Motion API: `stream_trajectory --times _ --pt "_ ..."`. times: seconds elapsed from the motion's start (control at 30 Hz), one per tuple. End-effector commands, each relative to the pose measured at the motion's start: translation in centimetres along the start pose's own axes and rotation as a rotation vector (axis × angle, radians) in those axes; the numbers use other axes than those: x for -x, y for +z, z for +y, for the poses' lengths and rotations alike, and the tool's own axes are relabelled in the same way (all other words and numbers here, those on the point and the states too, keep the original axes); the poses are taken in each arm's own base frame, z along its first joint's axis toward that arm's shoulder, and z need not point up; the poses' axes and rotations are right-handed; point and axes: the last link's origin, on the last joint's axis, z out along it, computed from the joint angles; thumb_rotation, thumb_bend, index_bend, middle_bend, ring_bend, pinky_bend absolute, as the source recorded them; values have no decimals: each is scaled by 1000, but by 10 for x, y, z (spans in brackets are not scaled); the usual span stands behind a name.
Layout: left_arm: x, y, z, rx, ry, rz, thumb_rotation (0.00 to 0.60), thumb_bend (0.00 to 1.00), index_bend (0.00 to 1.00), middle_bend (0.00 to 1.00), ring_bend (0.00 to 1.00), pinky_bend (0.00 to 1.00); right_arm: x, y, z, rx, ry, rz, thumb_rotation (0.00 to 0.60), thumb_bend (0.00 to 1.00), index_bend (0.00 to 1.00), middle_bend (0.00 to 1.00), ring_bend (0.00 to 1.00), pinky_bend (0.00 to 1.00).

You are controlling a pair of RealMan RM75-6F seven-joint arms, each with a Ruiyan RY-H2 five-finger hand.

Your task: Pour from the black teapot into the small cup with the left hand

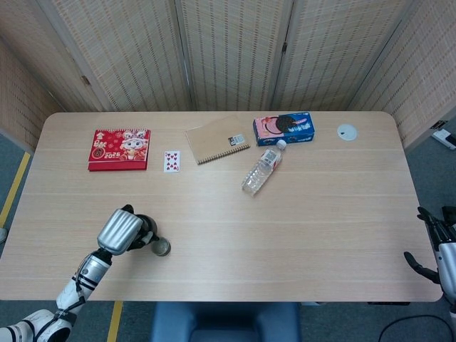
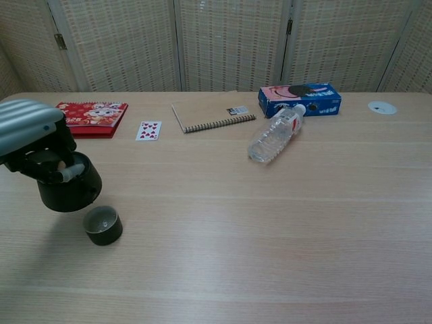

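Note:
My left hand point(image 1: 119, 230) point(image 2: 27, 131) grips the black teapot point(image 2: 69, 184) point(image 1: 144, 238) at the table's front left. The pot hangs just above the table, close to upright, with no stream from it. The small dark cup point(image 2: 102, 225) point(image 1: 162, 247) stands right beside it, to its right and a little nearer the front edge, with liquid inside. The hand's silver back hides most of the pot in the head view. My right hand point(image 1: 438, 251) hangs off the table's right front corner with its fingers apart, holding nothing.
Along the back lie a red calendar point(image 1: 119, 148), a playing card point(image 1: 172, 161), a spiral notebook point(image 1: 217, 140), a blue biscuit box point(image 1: 283, 128) and a white disc point(image 1: 346, 131). A plastic water bottle point(image 1: 262, 169) lies on its side mid-table.

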Motion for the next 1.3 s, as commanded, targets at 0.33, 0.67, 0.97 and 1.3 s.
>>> stream_trajectory --times 0.33,0.67,0.97,1.3 --pt "-22 33 -26 -63 -293 37 482 505 1000 1000 968 414 0 0 2 5 0 1 600 242 93 272 272 32" --pt "-12 62 -39 -120 -400 -15 241 276 1000 1000 967 280 2 0 7 20 7 -5 600 241 94 272 272 32" --pt "-2 83 -47 -158 -366 -21 129 218 1000 1000 963 211 4 2 9 23 9 -10 600 242 93 273 274 32" --pt "16 97 -63 -211 -274 -40 118 218 1000 1000 950 204 4 2 11 33 4 -11 600 241 94 273 276 32"
